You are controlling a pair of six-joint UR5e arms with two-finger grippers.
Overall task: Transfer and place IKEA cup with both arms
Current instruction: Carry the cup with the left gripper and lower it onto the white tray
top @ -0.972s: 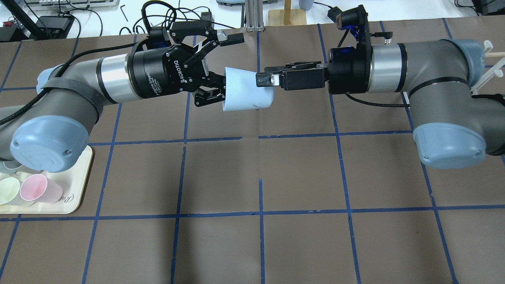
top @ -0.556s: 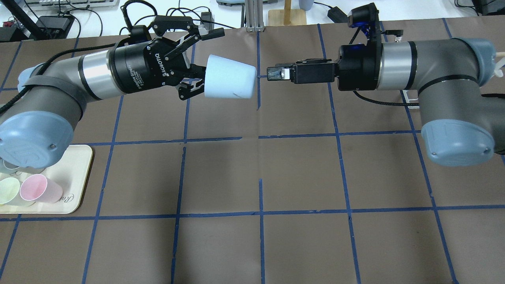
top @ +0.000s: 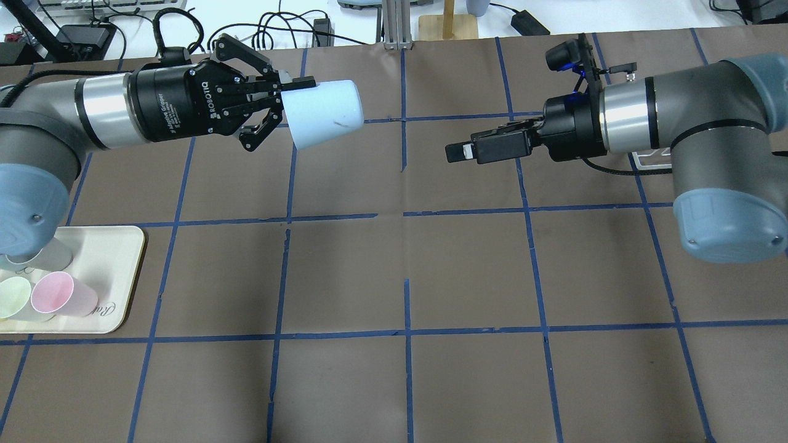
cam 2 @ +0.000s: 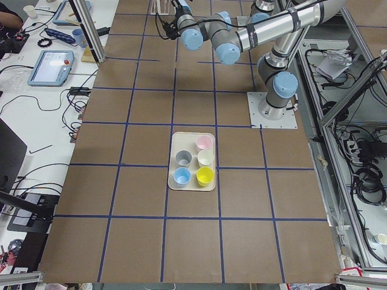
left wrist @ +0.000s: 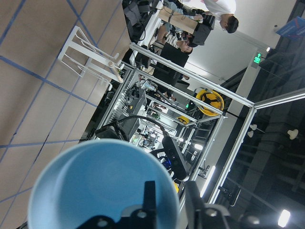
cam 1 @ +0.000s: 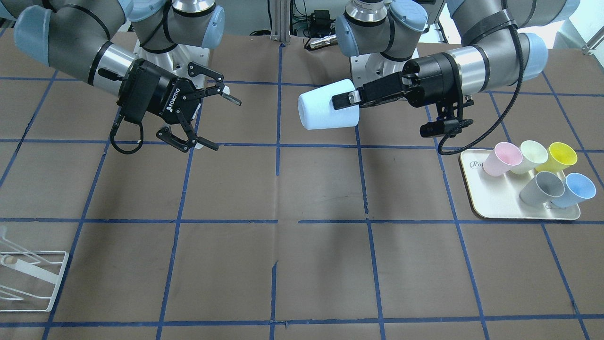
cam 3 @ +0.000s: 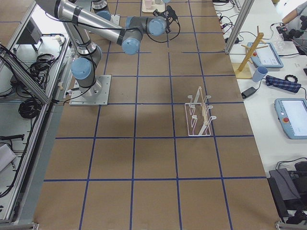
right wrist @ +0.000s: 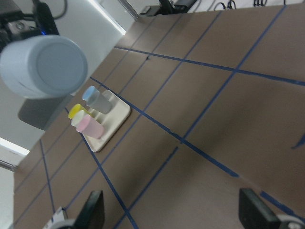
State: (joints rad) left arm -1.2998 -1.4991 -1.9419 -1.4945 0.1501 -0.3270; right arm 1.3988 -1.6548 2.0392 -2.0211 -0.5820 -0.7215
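The IKEA cup (top: 323, 114) is light blue and lies on its side in the air, held by its rim. My left gripper (top: 289, 92) is shut on that rim, with one finger inside the cup, as the left wrist view (left wrist: 100, 186) shows. In the front view the cup (cam 1: 325, 111) hangs from the left gripper (cam 1: 347, 100), mouth toward the arm. My right gripper (cam 1: 219, 122) is open and empty, about a grid square away from the cup's closed end. It looks slim in the overhead view (top: 458, 152). The right wrist view shows the cup's base (right wrist: 45, 67) close up.
A cream tray (cam 1: 500, 208) on the left arm's side holds a second blue cup (cam 1: 573, 189), a grey cup (cam 1: 542, 188), a pink cup (cam 1: 505, 158) and a yellow cup (cam 1: 561, 156). A white wire rack (cam 1: 28, 278) lies at the right arm's side.
A second ago both grippers met at the cup. The right gripper has come off the cup's closed end and drawn back. The left arm has carried the cup away toward its side.
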